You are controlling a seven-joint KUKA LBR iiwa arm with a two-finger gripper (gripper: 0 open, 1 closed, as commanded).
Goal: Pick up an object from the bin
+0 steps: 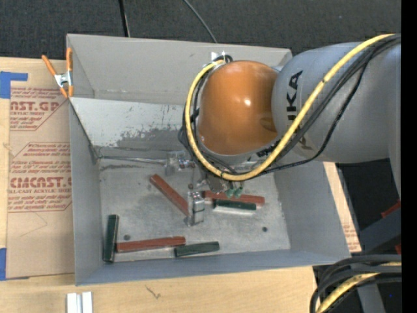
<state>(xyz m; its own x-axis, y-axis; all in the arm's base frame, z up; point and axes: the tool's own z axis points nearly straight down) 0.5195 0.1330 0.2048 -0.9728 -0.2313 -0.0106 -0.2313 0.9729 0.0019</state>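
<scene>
**Hand sits at the lower end of a slanting red stick**

The hand (pixel 195 208) hangs low over the middle of the grey metal bin (pixel 85 207), under the arm's domed orange cover (pixel 238 106). Whether it is open or closed cannot be told, and nothing can be seen in its hold.

The nearest thing is a flat red-brown stick (pixel 167 191) on the bin floor. Its long axis slants from upper left, towards the bin's left wall, down to lower right, where its end meets the hand. Nearly all of its length therefore lies to the left of the hand, not beneath it. A grasp here would probably catch only the tip, so the hand likely needs to shift up-left along the stick and close across its narrow width.

Just to the right of the hand a second red stick (pixel 251 199) and a dark green stick (pixel 236 207) lie side by side, touching. Both run almost parallel to the bin's bottom edge, with their left ends close to the hand.

Well apart, along the bottom edge, lie a long red stick (pixel 150 243) and a dark green marker (pixel 197 248). Another dark green marker (pixel 111 237) lies near the bottom-left corner, running along the left wall
</scene>
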